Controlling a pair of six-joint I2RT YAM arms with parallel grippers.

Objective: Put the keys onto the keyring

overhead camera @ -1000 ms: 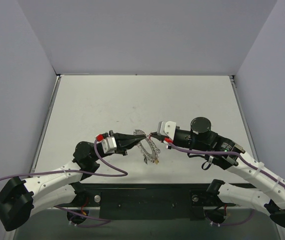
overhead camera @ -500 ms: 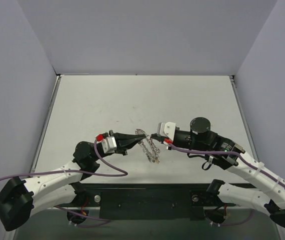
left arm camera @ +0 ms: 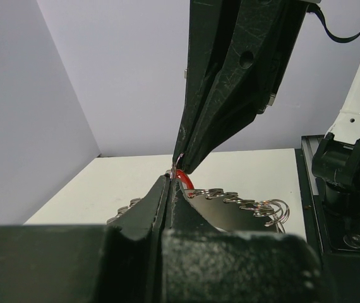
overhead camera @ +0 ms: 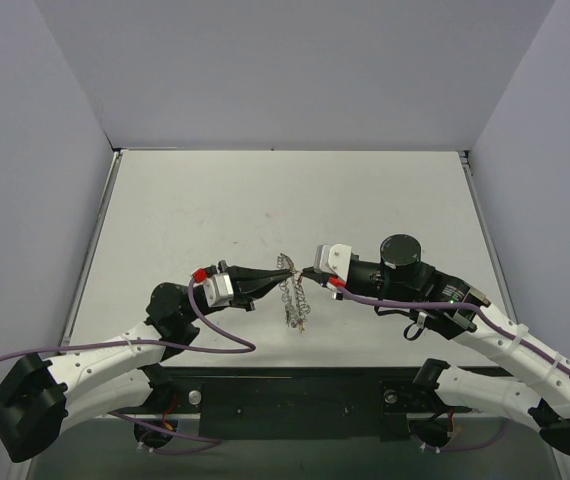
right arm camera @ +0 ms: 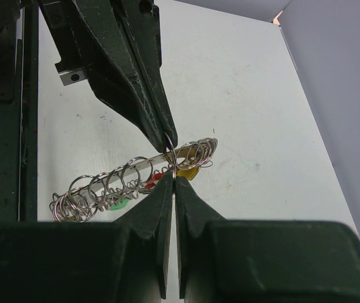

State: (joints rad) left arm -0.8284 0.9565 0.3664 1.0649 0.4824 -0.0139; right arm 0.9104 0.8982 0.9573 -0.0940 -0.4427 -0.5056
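The keyring [overhead camera: 294, 296] is a silvery coiled loop that hangs between my two grippers above the table. My left gripper [overhead camera: 286, 266] is shut on its top loop from the left. My right gripper [overhead camera: 304, 271] is shut on the same loop from the right, tip to tip with the left. In the right wrist view my gripper [right arm camera: 174, 177] pinches a thin ring of the keyring [right arm camera: 110, 184], with a yellow key [right arm camera: 191, 168], a red key [right arm camera: 154, 182] and a green key [right arm camera: 119, 203] among the coils. In the left wrist view my gripper [left arm camera: 170, 174] is shut beside a red key head [left arm camera: 184, 178] and the coil [left arm camera: 246, 202].
The white table [overhead camera: 265, 200] is walled by grey panels on three sides. A black rail [overhead camera: 295, 400] with the arm bases runs along the near edge. The purple cables [overhead camera: 215, 330] loop beside both wrists.
The hanging coil has swung left and now hangs straighter and narrower under the two fingertips. Both grippers have stayed shut and nearly still.
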